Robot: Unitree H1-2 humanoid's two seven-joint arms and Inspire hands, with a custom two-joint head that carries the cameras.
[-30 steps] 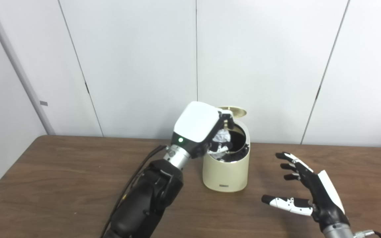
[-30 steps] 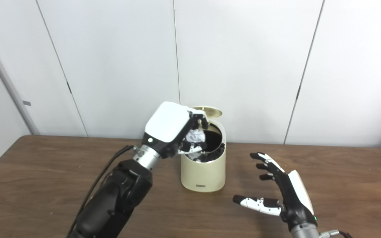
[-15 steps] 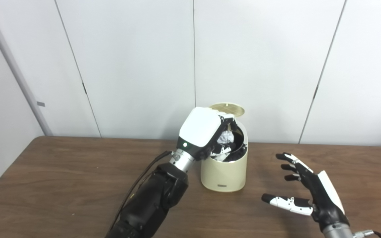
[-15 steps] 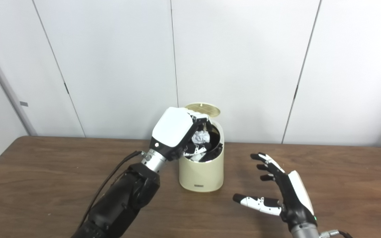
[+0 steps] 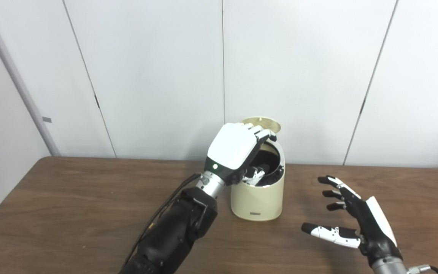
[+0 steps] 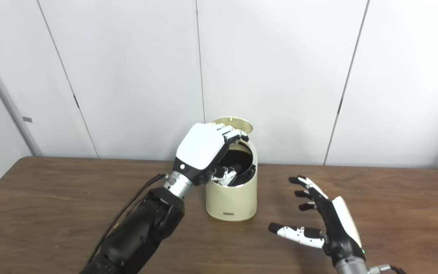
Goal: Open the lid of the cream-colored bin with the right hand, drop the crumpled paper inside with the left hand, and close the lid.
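The cream-colored bin stood toward the far edge of the tabletop, its lid tipped up at the back. The left hand hung over the open mouth with its fingers spread and holding nothing. The crumpled paper was not visible; it was probably down in the dark interior. The right hand rested in the air near the bin's right side, released, fingers apart. The risk from here lay in the closing: if the left hand withdrew carelessly its fingers could catch the rim and tip or shove the light bin, and a right hand pressing the lid off-centre could slide it along the tabletop.
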